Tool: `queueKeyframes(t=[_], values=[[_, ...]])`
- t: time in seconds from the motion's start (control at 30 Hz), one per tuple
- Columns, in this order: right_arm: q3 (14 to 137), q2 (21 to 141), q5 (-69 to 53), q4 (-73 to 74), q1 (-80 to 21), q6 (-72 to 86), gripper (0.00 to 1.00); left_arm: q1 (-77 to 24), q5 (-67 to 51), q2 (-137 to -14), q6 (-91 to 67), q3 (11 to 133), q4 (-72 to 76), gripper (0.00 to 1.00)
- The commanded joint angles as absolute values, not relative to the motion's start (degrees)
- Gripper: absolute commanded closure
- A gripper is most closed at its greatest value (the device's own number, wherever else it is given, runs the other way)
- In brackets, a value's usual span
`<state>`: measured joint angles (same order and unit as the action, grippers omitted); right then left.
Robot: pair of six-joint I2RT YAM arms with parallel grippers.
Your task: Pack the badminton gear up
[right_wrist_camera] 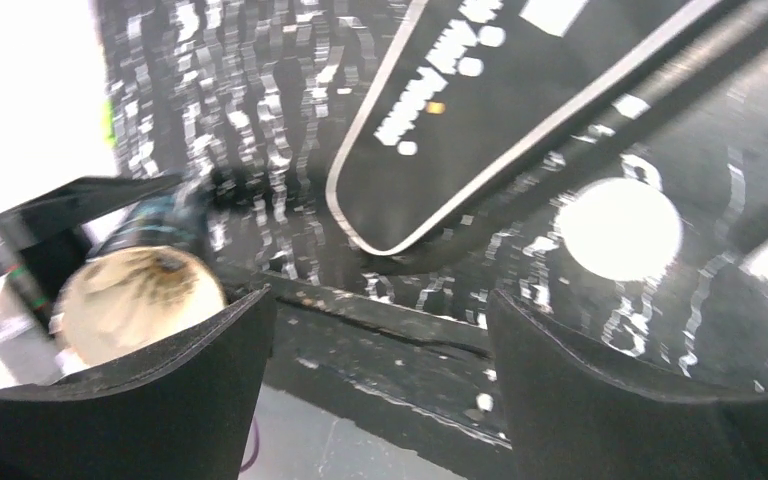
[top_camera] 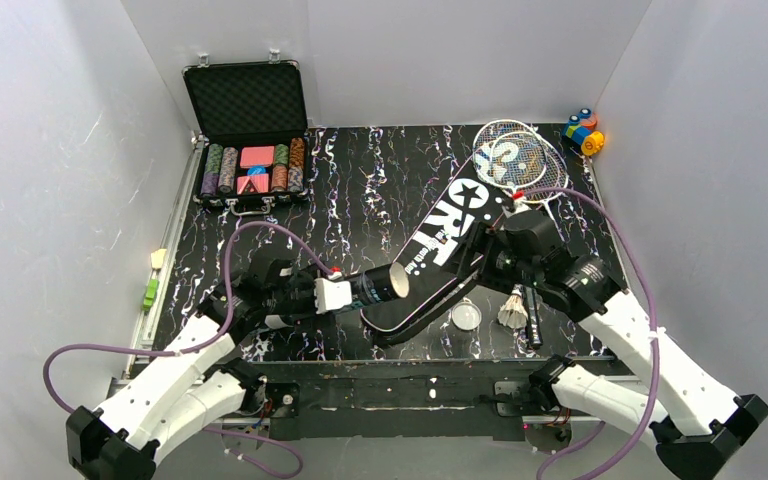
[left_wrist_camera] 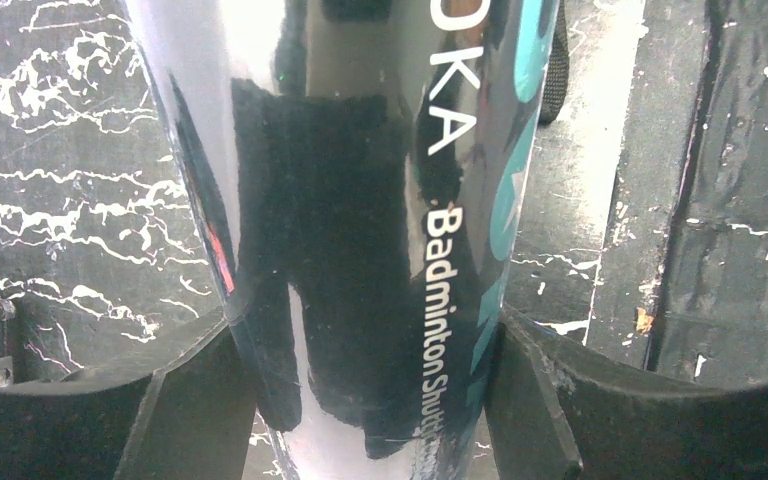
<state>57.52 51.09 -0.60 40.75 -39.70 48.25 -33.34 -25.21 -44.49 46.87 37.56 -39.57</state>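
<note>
1. Top external view
   - The left gripper is clamped round the tube. It holds the tube level above the near part of the table, with the open mouth turned to the right.
   - The black bag, lettered in white, lies slantwise from mid-table down to the near edge, and its narrow end passes under the tube's mouth.
   - The right gripper hangs over the bag. Its black fingers are lost against the black cloth, so its state cannot be told from here.
   - The two rackets lie with their heads overlapping at the far right, touching the bag's wide end.
   - One shuttlecock stands near the front edge, with a round white disc just beside it on its left.
   - The open chip case sits at the far left and the toy blocks in the far right corner.

2. Left wrist view
   - The left gripper has both fingers pressed against the sides of the glossy tube.
   - White and teal lettering runs along the tube.

3. Right wrist view (blurred)
   - The right gripper has its jaws spread wide with nothing between them.
   - Past it lie the narrow end of the bag and the white disc.
   - The tube's pale open mouth shows at the left.
</note>
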Motion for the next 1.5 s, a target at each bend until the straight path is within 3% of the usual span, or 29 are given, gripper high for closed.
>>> queueKeyframes(t=[0.0, 0.33, 0.5, 0.87, 1.1, 1.47], values=[[52.6, 48.5, 9.5, 52.7, -38.2, 55.7, 0.14, -33.6, -24.0, -46.0, 46.9, 39.6, -37.5, 0.93], [35.2, 33.6, 12.6, 55.1, -38.2, 74.3, 0.14, -33.6, -23.6, -45.5, 46.6, 38.6, -36.6, 0.93], [32.0, 30.9, 21.6, 55.7, -38.2, 79.8, 0.19, -33.6, -25.6, -45.6, 45.2, 38.7, -36.7, 0.92], [33.1, 41.4, 36.9, 49.3, -37.8, 80.3, 0.26, -33.6, -26.4, -45.1, 45.9, 39.1, -37.4, 0.93], [33.0, 47.5, 36.9, 46.5, -35.6, 78.7, 0.30, -33.6, -26.7, -45.1, 46.3, 39.4, -37.4, 0.93], [34.7, 50.7, 39.0, 44.3, -35.3, 77.5, 0.60, -33.6, -27.3, -44.5, 46.5, 39.2, -37.7, 0.94]])
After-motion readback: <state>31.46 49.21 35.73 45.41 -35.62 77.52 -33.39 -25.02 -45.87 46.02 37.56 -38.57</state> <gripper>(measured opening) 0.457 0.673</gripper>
